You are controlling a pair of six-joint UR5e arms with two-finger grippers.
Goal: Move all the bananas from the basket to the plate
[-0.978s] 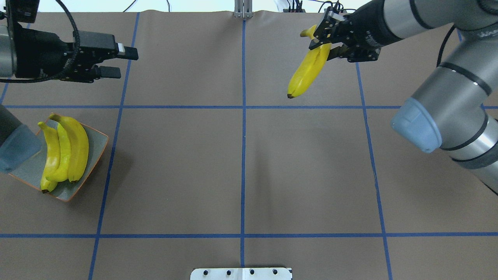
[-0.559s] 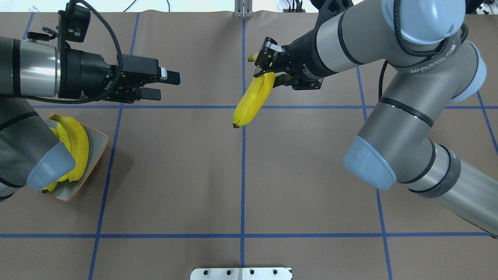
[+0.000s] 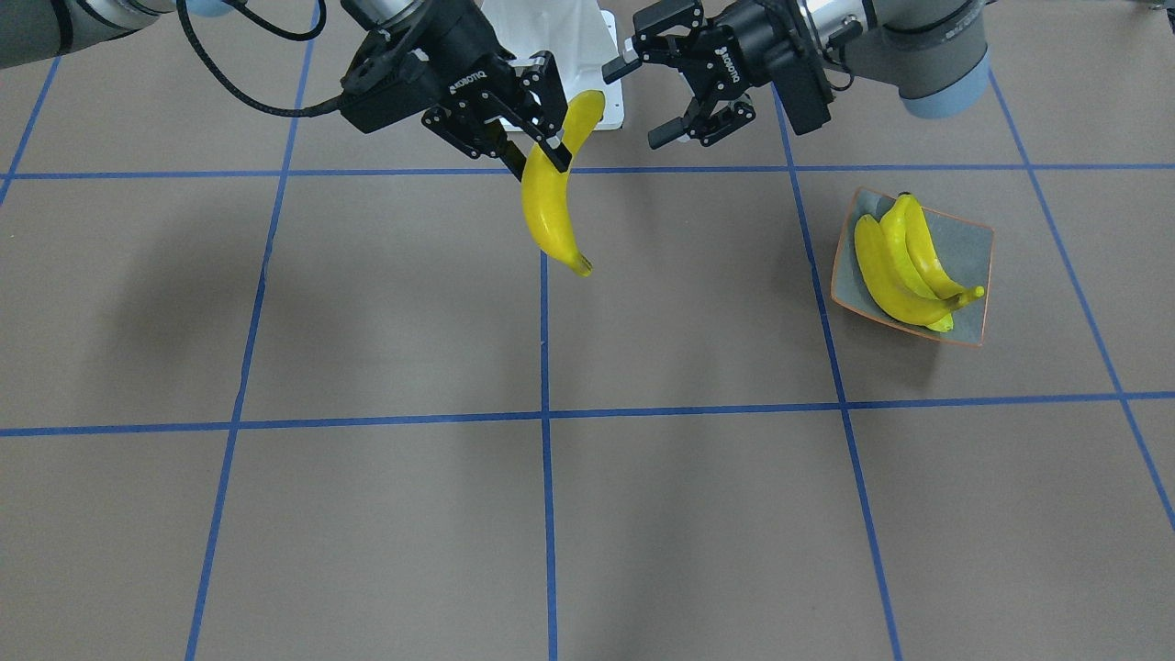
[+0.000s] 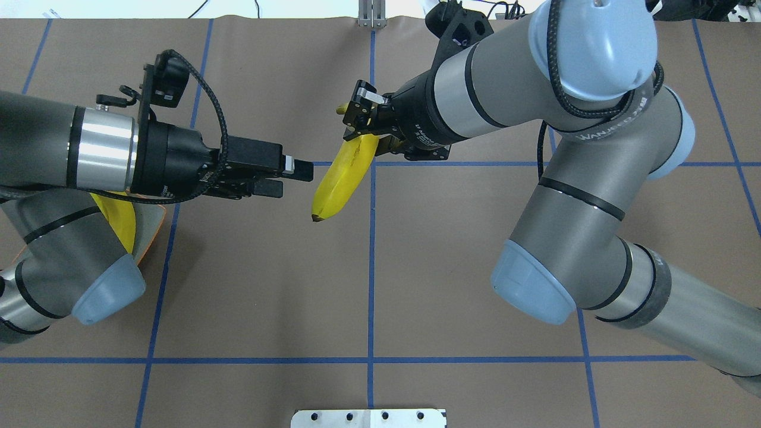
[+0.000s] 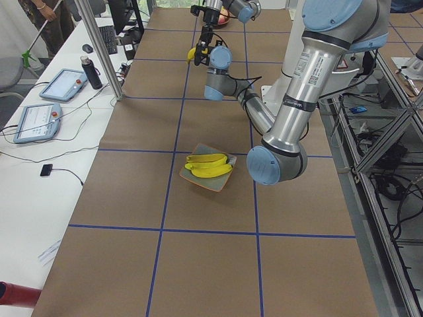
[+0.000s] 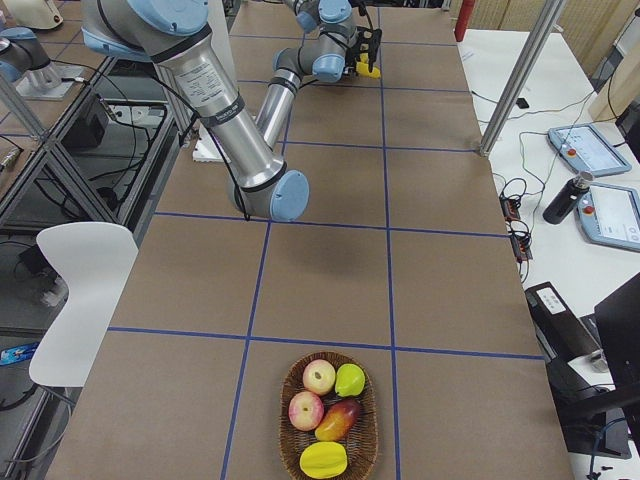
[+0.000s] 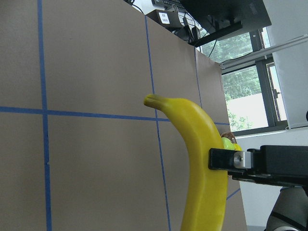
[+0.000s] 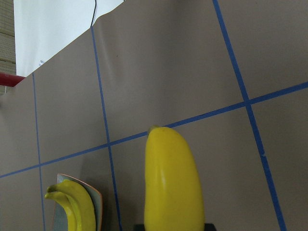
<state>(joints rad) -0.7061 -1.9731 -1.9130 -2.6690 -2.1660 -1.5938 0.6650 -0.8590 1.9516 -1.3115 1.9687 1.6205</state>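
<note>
While three bananas [image 3: 895, 266] are lying on the plate [image 3: 975, 240], we are holding the fourth banana [image 4: 342, 178] aloft at centre — right gripper [image 4: 361, 123] clamping its middle, carried in from the far right; left gripper [image 4: 290, 179], fingers apart, arriving beside it — handover likely pending.

The left arm [image 4: 35, 137] and right arm [image 4: 571, 196] are built of grey tubular links with pale blue joint caps [image 4: 594, 41] and black seam rings. The left wrist has a bright silver band [image 4: 104, 148]. In the overhead view a black camera bracket [image 4: 166, 83] sits at its 12 o'clock, with a looped black cable [image 4: 222, 122]. The left gripper [image 3: 638, 103] and right gripper [image 3: 532, 151] are black, two-fingered and marked ROBOTIQ in white. The right forearm carries white lettering, only partly legible.
</note>
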